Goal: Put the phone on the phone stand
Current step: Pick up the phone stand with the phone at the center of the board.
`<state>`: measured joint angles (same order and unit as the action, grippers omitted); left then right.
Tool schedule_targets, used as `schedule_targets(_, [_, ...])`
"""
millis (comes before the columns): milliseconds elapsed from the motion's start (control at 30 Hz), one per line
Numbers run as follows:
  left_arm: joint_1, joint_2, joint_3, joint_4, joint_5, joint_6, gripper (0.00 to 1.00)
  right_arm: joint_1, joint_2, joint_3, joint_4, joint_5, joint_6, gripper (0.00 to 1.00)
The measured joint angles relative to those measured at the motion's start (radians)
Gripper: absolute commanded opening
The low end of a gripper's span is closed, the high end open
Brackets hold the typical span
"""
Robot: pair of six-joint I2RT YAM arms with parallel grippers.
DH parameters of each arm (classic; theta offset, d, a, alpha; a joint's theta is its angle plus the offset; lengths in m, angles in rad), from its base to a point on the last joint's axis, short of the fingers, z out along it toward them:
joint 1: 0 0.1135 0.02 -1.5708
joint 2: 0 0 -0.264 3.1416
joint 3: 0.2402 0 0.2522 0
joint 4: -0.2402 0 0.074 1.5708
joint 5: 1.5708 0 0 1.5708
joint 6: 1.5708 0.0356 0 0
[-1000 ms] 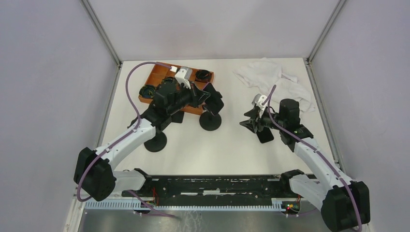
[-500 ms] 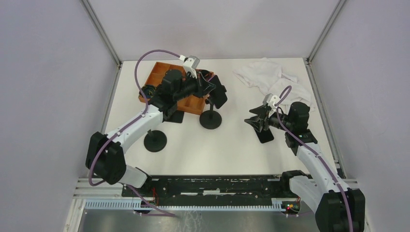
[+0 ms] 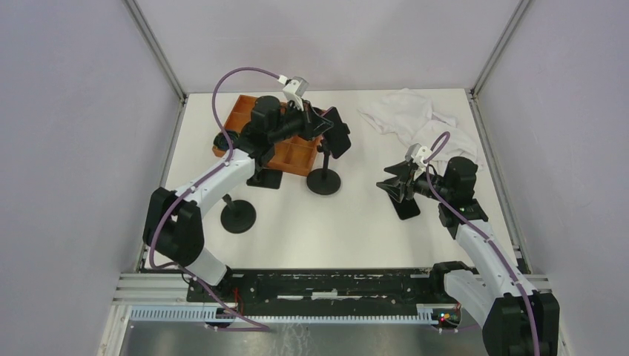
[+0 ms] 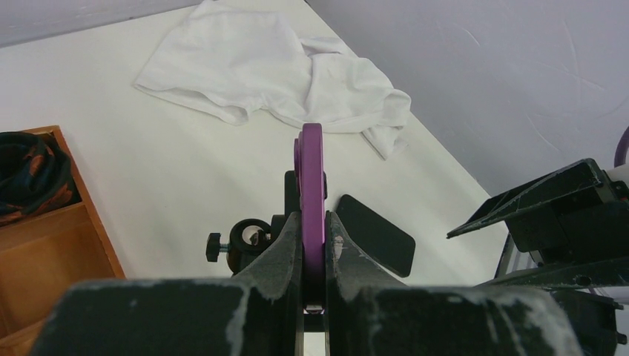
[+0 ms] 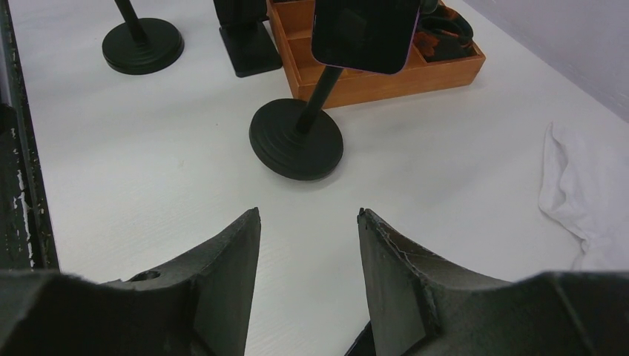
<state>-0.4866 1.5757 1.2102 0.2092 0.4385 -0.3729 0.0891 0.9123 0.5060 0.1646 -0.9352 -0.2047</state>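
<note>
My left gripper (image 3: pixel 326 130) is shut on the purple phone (image 3: pixel 338 133) and holds it edge-up in the air, just above and behind the black phone stand (image 3: pixel 324 180) with its round base. In the left wrist view the phone (image 4: pixel 311 178) is clamped between the fingers (image 4: pixel 285 241), with the stand's ball joint (image 4: pixel 248 237) just below left. My right gripper (image 3: pixel 391 187) is open and empty, well above the table right of the stand. The right wrist view shows the gripper (image 5: pixel 308 215), the phone's dark screen (image 5: pixel 363 33) and the stand base (image 5: pixel 297 148).
A wooden tray (image 3: pixel 293 157) with dark items sits behind the stand. A second round stand (image 3: pixel 238 216) and a black rectangular base (image 3: pixel 265 178) stand at the left. A flat black plate (image 3: pixel 405 208) lies under my right gripper. A white cloth (image 3: pixel 415 119) lies at the back right.
My left gripper has raised the phone and carried it back and to the right, above the stand. My right gripper has drawn back slightly to the right, still open.
</note>
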Motion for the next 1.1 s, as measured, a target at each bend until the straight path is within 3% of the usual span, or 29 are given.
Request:
schedule_targets(433, [0.001,-0.103,-0.148,0.085,0.044,-0.016,0.02,0.000,-0.002,0.000,0.000,-0.004,0.000,0.57])
schedule_targets(1100, [0.000,-0.110,-0.154,0.085,0.085,-0.037,0.02,-0.006,-0.002,-0.006,0.000,-0.004,-0.001,0.57])
